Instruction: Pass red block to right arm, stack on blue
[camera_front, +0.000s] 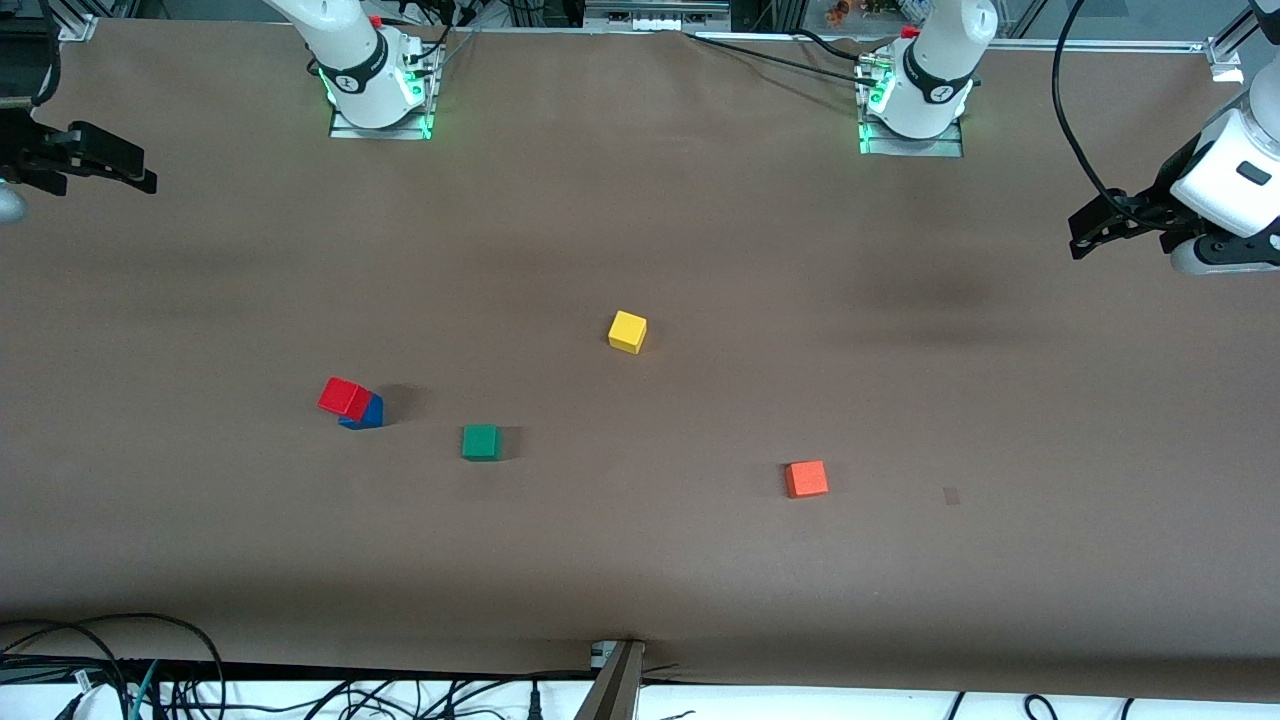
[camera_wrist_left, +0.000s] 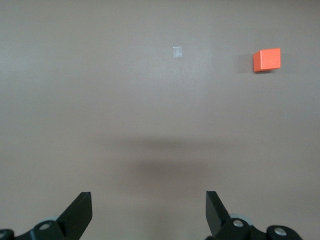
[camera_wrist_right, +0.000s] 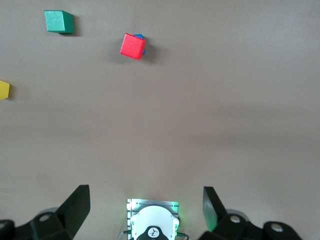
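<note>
Two pincers hang spread and empty above the brown surface (camera_front: 640, 560), the left pincer (camera_front: 1090, 228) over its own end, the right pincer (camera_front: 120, 165) over the other. The red block (camera_front: 344, 397) sits on the blue block (camera_front: 366, 413), skewed, toward the right arm's end. Near them lies a green block (camera_front: 481, 441), with a yellow block (camera_front: 627, 331) farther from the front camera and an orange block (camera_front: 806, 479) toward the left arm's end.

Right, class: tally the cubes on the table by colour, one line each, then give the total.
red block: 1, resting on the blue
blue: 1
green cube: 1
yellow cube: 1
orange cube: 1
Total: 5
</note>
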